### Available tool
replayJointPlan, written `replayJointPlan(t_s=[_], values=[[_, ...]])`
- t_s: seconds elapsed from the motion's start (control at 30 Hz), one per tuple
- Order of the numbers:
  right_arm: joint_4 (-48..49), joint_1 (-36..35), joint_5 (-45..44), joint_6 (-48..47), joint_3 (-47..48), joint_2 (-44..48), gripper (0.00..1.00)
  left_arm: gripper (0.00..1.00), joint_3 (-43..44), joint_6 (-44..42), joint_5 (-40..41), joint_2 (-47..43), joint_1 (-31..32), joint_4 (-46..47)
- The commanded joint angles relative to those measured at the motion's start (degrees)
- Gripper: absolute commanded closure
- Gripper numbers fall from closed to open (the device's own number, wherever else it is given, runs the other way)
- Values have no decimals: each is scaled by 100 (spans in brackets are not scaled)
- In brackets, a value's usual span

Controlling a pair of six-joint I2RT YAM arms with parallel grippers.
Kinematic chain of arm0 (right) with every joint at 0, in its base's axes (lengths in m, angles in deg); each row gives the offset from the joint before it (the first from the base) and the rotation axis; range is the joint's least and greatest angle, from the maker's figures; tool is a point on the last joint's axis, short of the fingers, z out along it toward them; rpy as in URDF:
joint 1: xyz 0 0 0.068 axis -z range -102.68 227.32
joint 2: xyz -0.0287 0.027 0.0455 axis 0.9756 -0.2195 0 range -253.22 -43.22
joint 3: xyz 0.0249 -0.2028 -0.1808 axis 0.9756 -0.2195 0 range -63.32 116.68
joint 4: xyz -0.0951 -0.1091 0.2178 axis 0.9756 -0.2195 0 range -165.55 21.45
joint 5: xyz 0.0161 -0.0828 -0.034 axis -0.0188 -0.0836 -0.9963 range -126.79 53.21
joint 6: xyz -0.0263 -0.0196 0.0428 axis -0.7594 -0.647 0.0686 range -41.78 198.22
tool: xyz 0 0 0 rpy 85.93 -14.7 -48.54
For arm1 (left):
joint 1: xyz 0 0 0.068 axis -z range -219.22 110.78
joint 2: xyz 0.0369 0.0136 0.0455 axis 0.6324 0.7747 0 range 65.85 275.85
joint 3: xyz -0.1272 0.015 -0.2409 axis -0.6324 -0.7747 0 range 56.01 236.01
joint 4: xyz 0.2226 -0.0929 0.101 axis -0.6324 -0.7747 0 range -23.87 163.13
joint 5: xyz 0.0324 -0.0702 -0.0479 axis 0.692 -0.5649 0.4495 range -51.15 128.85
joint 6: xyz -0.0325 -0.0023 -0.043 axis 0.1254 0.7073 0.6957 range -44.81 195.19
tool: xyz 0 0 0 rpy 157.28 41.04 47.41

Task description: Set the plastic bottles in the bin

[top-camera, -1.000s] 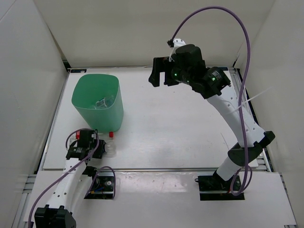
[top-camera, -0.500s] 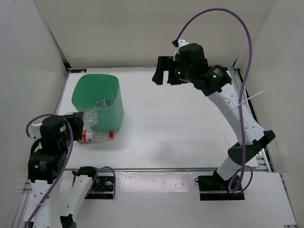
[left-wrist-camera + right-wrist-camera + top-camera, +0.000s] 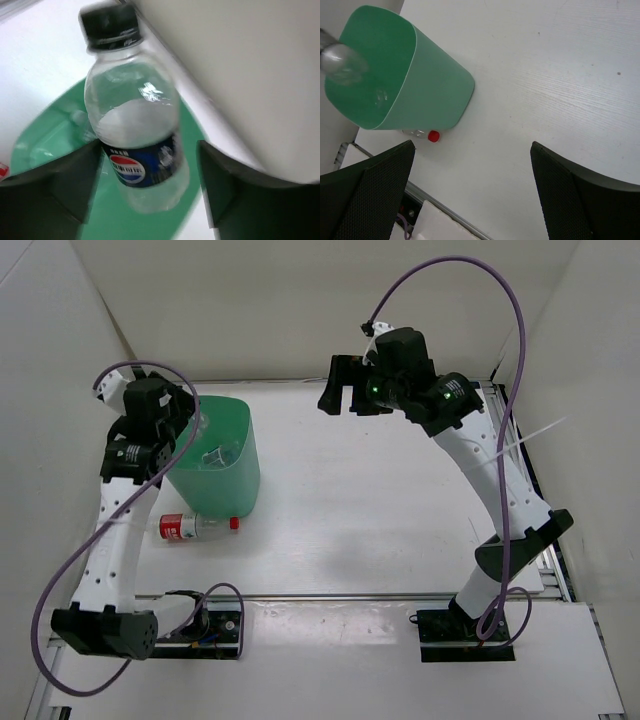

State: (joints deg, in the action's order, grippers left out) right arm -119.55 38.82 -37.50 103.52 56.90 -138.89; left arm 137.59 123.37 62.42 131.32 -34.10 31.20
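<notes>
Whereas little of it is made out from above, the Pepsi-labelled bottle is shown by the left wrist between the left gripper's parted jaws over the mint-green bin; a red-capped bottle is seen beside the bin's near wall; the right gripper is spread wide

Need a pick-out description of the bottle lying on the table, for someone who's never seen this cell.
Find the mint-green bin on the left of the white table. At the foot of its near wall, a small clear bottle lies on its side. Its red label and red cap set it apart from the blue-labelled, black-capped bottle between the left gripper's fingers over the bin.
</notes>
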Motion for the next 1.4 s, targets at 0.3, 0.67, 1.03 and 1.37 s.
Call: replayJointPlan(t_s=[0.3, 0.67, 1.03, 1.37], values=[[-41, 255, -289, -122, -219, 401, 0, 0, -590, 1172, 148, -1659, -415, -269], [-147, 255, -70, -174, -376, 454, 0, 0, -5015, 4620, -326, -4778, -469, 209], [-147, 361, 36, -174, -658, 621, 0, 0, -6347, 4744, -90, -4834, -469, 712], [-199, 414, 36, -280, -825, 902, 0, 0, -7103, 4568, 25, -4263, -469, 1916]])
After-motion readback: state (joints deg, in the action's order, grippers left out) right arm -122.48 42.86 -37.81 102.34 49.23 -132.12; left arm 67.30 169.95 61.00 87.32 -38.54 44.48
